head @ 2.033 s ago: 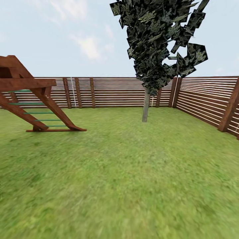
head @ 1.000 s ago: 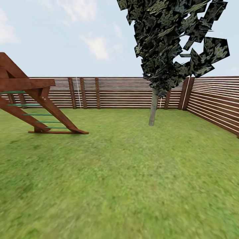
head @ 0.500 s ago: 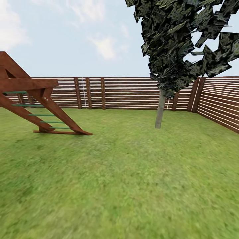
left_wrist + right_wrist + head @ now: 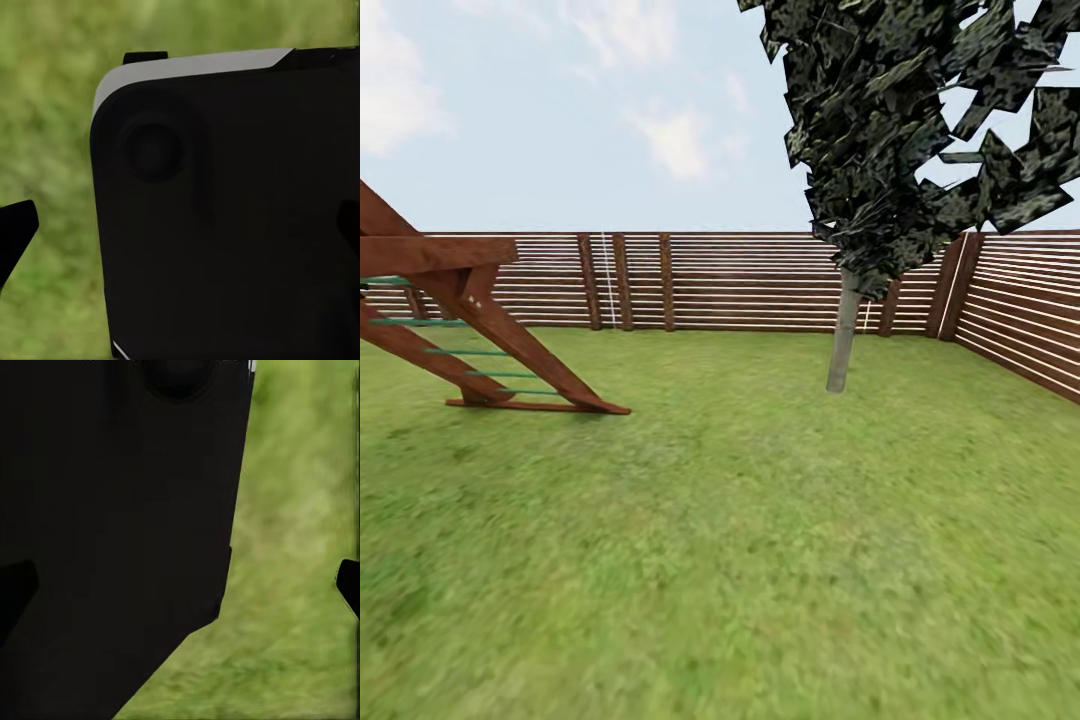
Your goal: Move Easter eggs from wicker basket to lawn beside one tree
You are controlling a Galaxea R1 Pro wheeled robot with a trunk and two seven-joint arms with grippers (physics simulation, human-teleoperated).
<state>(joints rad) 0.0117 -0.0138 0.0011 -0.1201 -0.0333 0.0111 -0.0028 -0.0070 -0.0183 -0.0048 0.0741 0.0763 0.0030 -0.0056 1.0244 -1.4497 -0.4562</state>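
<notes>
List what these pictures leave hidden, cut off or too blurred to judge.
- Tree: the head view's upper edge cuts its crown.
- Wooden climbing frame: the head view's left edge cuts it off.
- Left tool: in the left wrist view a dark robot part blocks the middle; open or shut cannot be told.
- Right tool: the same in the right wrist view, behind a dark part.
- Lawn: blurred in both wrist views.

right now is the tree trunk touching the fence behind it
Apart. The head view shows the tree trunk meeting the lawn with a strip of grass between its base and the fence.
</notes>
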